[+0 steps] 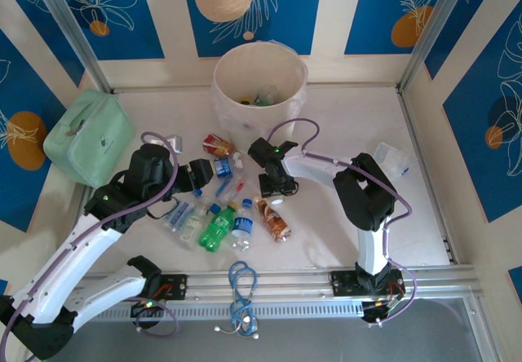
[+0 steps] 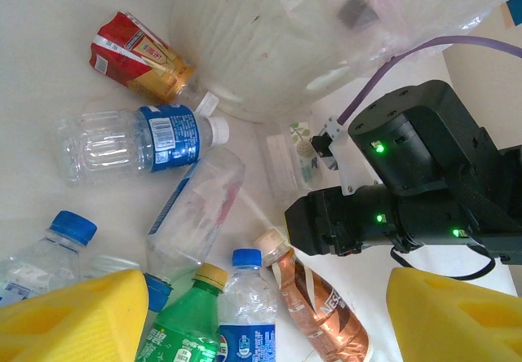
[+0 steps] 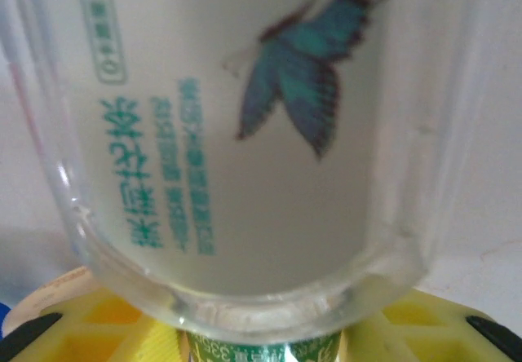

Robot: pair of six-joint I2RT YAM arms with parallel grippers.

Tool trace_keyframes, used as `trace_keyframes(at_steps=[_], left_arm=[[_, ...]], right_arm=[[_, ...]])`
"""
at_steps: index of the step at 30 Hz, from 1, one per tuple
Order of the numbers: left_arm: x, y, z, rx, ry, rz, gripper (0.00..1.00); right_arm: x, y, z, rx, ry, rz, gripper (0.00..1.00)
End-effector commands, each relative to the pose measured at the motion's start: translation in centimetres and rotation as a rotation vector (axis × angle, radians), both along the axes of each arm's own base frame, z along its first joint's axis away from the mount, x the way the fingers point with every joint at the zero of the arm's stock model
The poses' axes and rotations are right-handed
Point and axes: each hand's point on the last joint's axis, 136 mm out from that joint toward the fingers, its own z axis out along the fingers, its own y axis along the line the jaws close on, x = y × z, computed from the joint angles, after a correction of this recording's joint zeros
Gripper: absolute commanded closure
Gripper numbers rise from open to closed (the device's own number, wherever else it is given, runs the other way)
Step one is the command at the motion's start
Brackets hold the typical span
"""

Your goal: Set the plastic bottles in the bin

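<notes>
Plastic bottles (image 1: 218, 225) lie clustered just in front of the bin (image 1: 231, 105). Left gripper (image 2: 267, 287) hangs above them, fingers apart. Right gripper (image 1: 277, 184) straddles a butterfly-printed clear bottle (image 3: 245, 150); grip cannot be determined.

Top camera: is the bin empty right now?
No, a few items, one green, lie at the bottom of the bin.

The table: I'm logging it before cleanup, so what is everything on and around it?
bin: one, cream, far centre, a few bottles inside
bottles: about ten, clear, green, brown and red-labelled, lying in front of the bin
case: one, mint green, far left
wrapper: one, clear, crumpled, right side
stethoscope: one, blue, near edge, centre
left gripper: one, yellow fingers, open above the bottles
right gripper: one, black, low among the bottles, open or shut unclear
</notes>
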Motion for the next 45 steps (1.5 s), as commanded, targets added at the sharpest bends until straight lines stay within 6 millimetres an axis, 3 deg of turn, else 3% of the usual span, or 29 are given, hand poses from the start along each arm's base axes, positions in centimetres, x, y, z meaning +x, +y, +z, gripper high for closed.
trace_keyframes(at_steps=[1, 10, 20, 27, 32, 45], left_arm=[[0.2, -0.2, 0.3, -0.033, -0.004, 0.002, 0.23], [0.5, -1.5, 0.6, -0.081, 0.003, -0.033, 0.17], [0.7, -6.9, 2.0, -0.291, 0.026, -0.219, 0.10], [0.5, -9.6, 2.5, -0.344, 0.031, -0.309, 0.01], [0.7, -9.6, 1.6, -0.337, 0.047, -0.292, 0.05], [-0.4, -12.4, 0.9, -0.408, 0.083, -0.395, 0.17]], right_arm=[[-0.8, -0.7, 1.9, 0.008, -0.030, -0.028, 0.58], [-4.2, -0.3, 7.0, 0.141, -0.180, 0.007, 0.62], [-9.5, 3.5, 15.3, 0.436, -0.362, 0.151, 0.63], [-10.7, 5.9, 19.2, 0.520, -0.420, 0.229, 0.63], [-10.6, 6.5, 20.7, 0.575, -0.442, 0.231, 0.63], [-11.1, 7.3, 22.5, 0.643, -0.446, 0.247, 0.63]])
